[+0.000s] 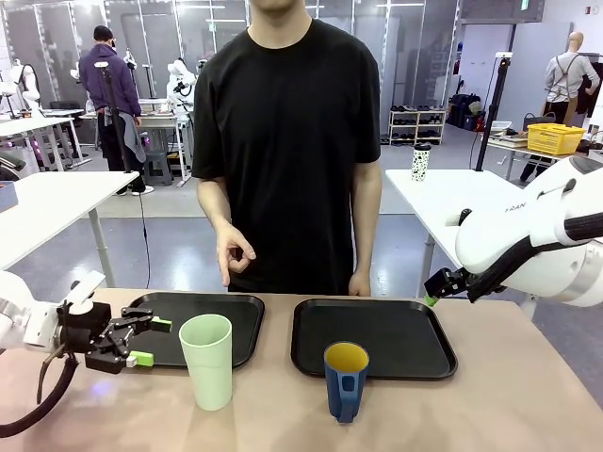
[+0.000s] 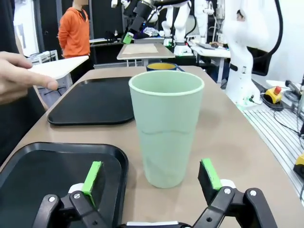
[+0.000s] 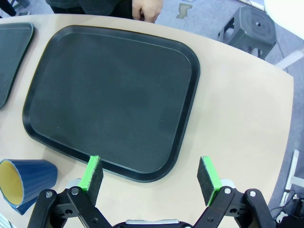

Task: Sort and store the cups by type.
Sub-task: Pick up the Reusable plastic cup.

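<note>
A tall pale green tumbler (image 1: 207, 360) stands on the table in front of the left black tray (image 1: 240, 315). My left gripper (image 1: 149, 341) is open just left of it, level with its upper half; in the left wrist view the tumbler (image 2: 166, 126) stands just beyond my open left gripper (image 2: 151, 176). A dark blue mug (image 1: 346, 379) with a yellow inside stands at the front edge of the right tray (image 1: 372, 331). My right gripper (image 3: 151, 176) hangs open above that tray's (image 3: 109, 95) near corner, with the mug (image 3: 26, 184) at lower left.
A person in a black shirt stands at the far edge, one hand (image 1: 233, 252) raised over the left tray, the other hand (image 1: 358, 283) resting at the table edge. A white spotted cup (image 1: 420, 162) sits on a table behind. The table (image 1: 509, 395) surface to the right is bare.
</note>
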Tool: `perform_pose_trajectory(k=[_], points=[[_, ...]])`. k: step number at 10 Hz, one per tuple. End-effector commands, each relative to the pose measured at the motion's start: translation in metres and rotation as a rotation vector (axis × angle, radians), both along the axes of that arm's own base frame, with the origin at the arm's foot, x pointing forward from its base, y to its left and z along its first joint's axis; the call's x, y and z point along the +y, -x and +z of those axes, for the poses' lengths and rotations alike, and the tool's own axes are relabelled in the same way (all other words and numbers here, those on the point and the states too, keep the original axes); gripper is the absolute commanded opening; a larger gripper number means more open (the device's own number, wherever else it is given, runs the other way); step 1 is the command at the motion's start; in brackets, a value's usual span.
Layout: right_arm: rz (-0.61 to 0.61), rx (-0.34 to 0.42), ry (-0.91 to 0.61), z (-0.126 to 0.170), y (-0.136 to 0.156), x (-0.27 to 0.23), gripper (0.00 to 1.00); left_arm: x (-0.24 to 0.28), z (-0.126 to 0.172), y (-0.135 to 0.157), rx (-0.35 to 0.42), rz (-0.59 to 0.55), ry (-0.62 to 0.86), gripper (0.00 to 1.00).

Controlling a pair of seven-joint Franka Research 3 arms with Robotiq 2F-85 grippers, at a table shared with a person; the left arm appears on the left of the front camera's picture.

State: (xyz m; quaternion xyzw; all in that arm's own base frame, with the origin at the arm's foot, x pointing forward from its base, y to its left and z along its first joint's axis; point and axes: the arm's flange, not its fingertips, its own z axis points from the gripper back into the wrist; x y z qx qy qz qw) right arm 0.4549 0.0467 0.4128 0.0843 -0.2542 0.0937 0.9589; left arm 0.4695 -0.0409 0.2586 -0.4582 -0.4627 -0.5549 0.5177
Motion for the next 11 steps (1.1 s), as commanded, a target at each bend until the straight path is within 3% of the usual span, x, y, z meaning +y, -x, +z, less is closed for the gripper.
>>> perform_pose_trajectory(k=[1, 2, 6, 11], points=[[0.0, 0.001, -0.014, 0.0, 0.0, -0.002, 1.0, 0.004, -0.015, 0.004, -0.051, 0.052, -0.024, 1.0], [0.0, 0.001, -0.014, 0.0, 0.0, -0.002, 1.0, 0.0, 0.0, 0.0, 0.0, 0.0, 0.0, 1.0], [0.0, 0.001, -0.014, 0.0, 0.0, -0.002, 1.0, 0.001, -0.003, 0.0, 0.007, 0.01, -0.005, 1.0], [0.0, 0.001, -0.014, 0.0, 0.0, -0.002, 1.0, -0.025, -0.012, -0.016, 0.016, -0.08, -0.02, 1.0]])
